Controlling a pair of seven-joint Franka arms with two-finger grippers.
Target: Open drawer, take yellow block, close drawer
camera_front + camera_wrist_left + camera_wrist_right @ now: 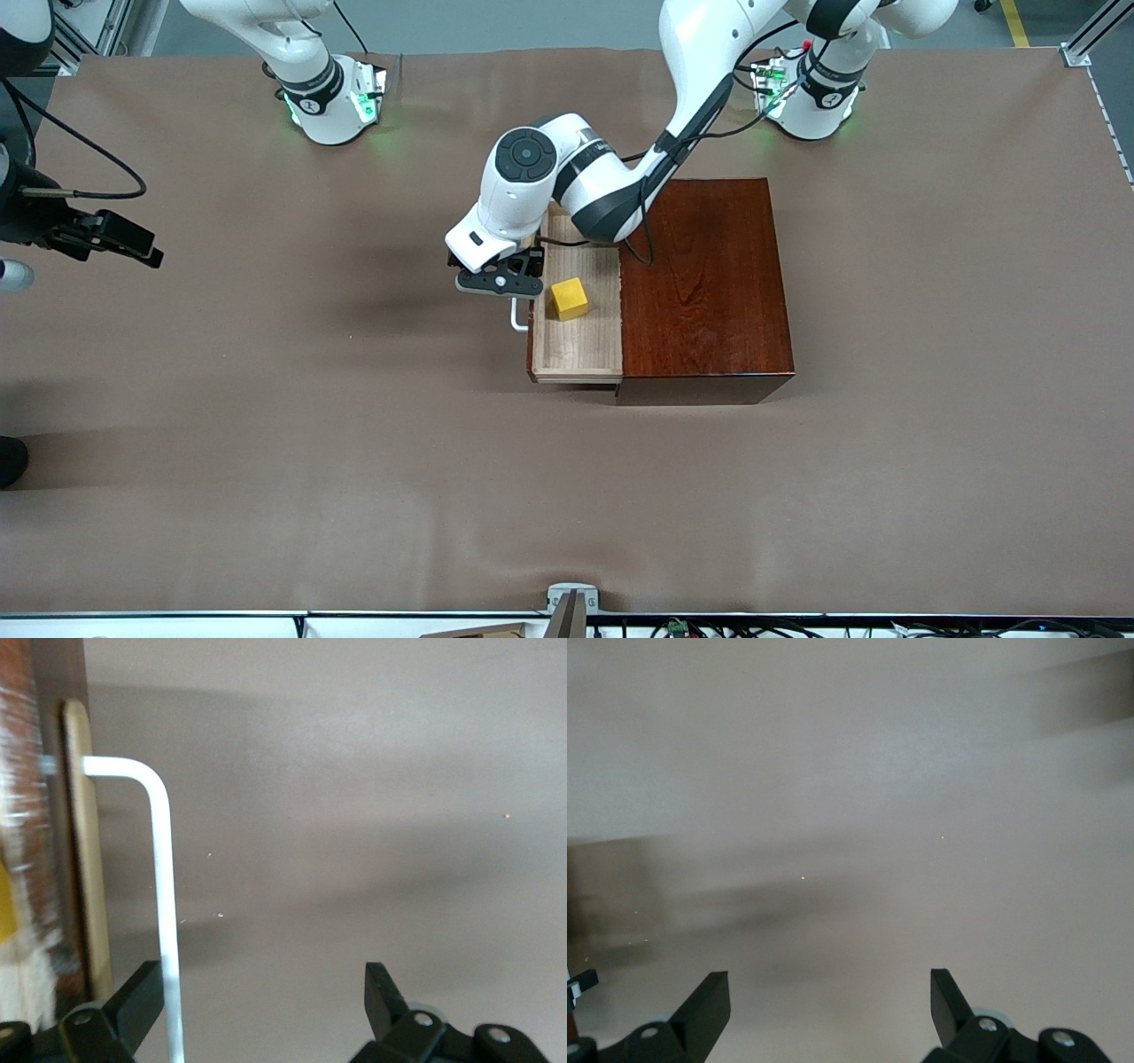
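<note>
block (570, 298) yellow | drawer (578, 341) pale wood | handle (517, 316) white

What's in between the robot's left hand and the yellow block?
In the front view, the drawer's front wall stands between the left hand and the yellow block. The hand is open beside the white handle.

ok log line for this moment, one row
drawer: open | yellow block: inside drawer | left gripper: open, at handle | right gripper: open, waiting over table
</note>
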